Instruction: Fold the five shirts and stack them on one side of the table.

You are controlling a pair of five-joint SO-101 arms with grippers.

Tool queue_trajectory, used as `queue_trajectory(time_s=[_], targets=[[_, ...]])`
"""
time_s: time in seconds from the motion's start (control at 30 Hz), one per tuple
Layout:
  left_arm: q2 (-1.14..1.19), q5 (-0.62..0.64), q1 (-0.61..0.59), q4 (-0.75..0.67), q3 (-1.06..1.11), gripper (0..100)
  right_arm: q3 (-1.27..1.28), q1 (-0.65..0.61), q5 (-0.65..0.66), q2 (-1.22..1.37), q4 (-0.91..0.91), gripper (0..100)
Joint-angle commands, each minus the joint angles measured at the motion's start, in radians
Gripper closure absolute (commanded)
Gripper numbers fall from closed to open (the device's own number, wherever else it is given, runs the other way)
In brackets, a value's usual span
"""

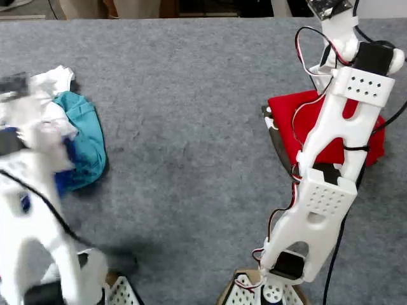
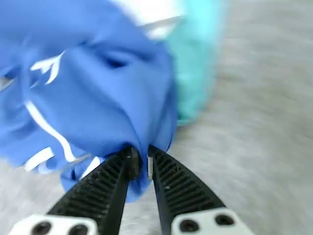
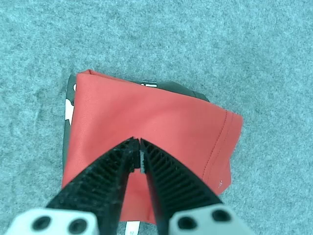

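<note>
My left gripper (image 2: pixel 140 159) is shut on a fold of the blue shirt (image 2: pixel 98 88), which has white stripes. Behind it lie a teal shirt (image 2: pixel 195 63) and a white one (image 2: pixel 151 12). In the high view this loose pile sits at the table's left: white shirt (image 1: pixel 54 79), teal shirt (image 1: pixel 86 136), blue shirt (image 1: pixel 63 181), with the left arm (image 1: pixel 32 190) over it. My right gripper (image 3: pixel 138 149) is shut and holds nothing, hovering above a folded red shirt (image 3: pixel 146 117) that rests on a folded dark shirt (image 3: pixel 168 87). This stack (image 1: pixel 302 117) lies at the right side.
Grey felt (image 1: pixel 191 95) covers the table, and its wide middle strip separates the loose pile from the folded stack. The right arm (image 1: pixel 331 171) stretches over the stack from its base (image 1: pixel 267 289) at the front edge.
</note>
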Motion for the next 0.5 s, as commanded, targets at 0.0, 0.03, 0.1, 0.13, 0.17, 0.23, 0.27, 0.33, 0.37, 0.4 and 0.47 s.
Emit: queue_trajectory(time_s=[0.0,0.03,0.1,0.13,0.17,0.23,0.27,0.33,0.37,0.4,0.47], targets=[[-0.219,0.035,0.425,0.017,0.035,98,-0.042,-0.013,0.0,-0.062,0.02,99.3],[-0.246,0.031,0.543,-0.002,0.064,98,-0.042,-0.013,0.0,-0.062,0.02,99.3],[-0.26,0.028,0.749,-0.058,0.126,98,-0.042,-0.012,0.0,-0.062,0.02,99.3],[-0.255,0.028,0.822,-0.078,0.149,97,-0.042,-0.01,0.0,-0.062,0.02,99.3],[-0.246,0.034,0.876,-0.101,0.169,94,-0.041,-0.01,0.0,-0.062,0.02,99.3],[-0.222,0.038,0.942,-0.114,0.184,85,-0.041,-0.01,0.0,-0.062,0.02,99.2],[-0.213,0.054,0.953,-0.107,0.183,81,-0.041,-0.012,0.0,-0.062,0.02,99.0],[-0.209,0.109,0.951,-0.08,0.157,77,-0.041,-0.015,0.002,-0.062,0.02,98.8],[-0.211,0.121,0.951,-0.054,0.13,76,-0.041,-0.016,0.002,-0.062,0.02,97.6],[-0.211,0.123,0.947,-0.023,0.094,76,-0.039,-0.024,0.002,-0.062,0.02,95.0],[-0.211,0.127,0.899,0.044,-0.023,76,-0.028,-0.039,0.003,-0.059,0.02,86.7]])
